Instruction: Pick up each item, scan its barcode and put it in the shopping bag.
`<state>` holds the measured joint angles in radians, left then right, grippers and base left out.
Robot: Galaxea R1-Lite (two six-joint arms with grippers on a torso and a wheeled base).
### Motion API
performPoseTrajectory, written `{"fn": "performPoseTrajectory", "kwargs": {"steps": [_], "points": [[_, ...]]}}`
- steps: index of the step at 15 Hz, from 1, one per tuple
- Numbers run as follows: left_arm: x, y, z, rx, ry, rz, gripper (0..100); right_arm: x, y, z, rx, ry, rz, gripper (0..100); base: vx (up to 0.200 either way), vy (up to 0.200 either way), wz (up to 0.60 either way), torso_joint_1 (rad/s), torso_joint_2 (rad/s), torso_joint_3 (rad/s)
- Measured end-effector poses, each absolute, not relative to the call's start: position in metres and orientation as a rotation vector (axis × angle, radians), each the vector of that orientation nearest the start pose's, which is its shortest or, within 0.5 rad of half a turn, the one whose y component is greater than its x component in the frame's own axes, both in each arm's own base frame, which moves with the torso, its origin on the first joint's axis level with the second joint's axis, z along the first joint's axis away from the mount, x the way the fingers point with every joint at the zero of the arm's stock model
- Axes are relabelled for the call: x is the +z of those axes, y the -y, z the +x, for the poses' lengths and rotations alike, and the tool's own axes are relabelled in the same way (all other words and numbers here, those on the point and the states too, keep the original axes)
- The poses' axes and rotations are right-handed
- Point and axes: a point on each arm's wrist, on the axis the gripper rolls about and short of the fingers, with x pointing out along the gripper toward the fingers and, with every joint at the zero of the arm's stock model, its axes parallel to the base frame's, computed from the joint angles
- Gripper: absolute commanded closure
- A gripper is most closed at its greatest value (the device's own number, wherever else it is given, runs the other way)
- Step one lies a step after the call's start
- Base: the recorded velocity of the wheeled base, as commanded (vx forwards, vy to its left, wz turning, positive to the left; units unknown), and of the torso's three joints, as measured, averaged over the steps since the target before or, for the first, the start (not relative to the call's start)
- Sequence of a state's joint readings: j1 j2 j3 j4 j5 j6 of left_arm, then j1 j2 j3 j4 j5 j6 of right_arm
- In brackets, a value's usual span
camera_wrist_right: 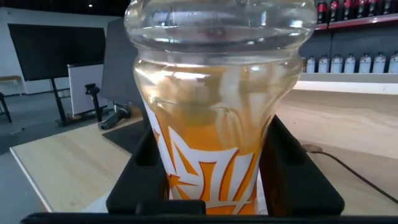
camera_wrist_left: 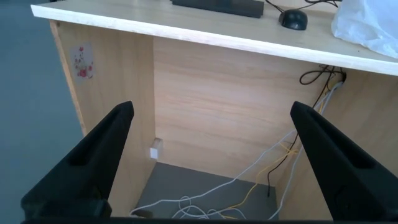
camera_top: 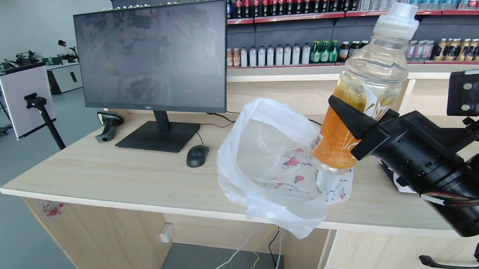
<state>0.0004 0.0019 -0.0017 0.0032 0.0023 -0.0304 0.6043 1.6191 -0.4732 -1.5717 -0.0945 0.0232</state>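
Right gripper (camera_top: pixel 353 120): your fingers clamp the clear orange-drink plastic bottle (camera_top: pixel 362 84), tilted above the white plastic shopping bag (camera_top: pixel 265 161).
Left gripper (camera_wrist_left: pixel 211 111): your fingers spread wide, empty.

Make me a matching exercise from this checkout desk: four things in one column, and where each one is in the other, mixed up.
Things:
1 bottle
2 shopping bag
3 mouse
4 barcode scanner

Places:
A on the desk, left of the monitor
B in the right gripper
C drooping over the desk's front edge
D between the monitor and the shopping bag

Pairs: 1-B, 2-C, 3-D, 4-A
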Motion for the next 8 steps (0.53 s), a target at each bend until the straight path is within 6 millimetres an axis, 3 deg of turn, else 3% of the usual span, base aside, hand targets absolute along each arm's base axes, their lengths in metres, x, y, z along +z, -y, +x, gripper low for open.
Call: {"fn": "performPoseTrajectory", "kwargs": {"steps": [3,8], "points": [[0.076,0.000,-0.023,0.002,-0.004,-0.030,0,0.212,-0.146,0.213,0.512,0.393,0.169,100,0.000,0.000,0.00,0.000,0.00,0.000],[0.076,0.000,-0.023,0.003,-0.004,-0.030,0,0.208,-0.190,0.238,0.583,0.399,0.189,100,0.000,0.000,0.00,0.000,0.00,0.000]]}}
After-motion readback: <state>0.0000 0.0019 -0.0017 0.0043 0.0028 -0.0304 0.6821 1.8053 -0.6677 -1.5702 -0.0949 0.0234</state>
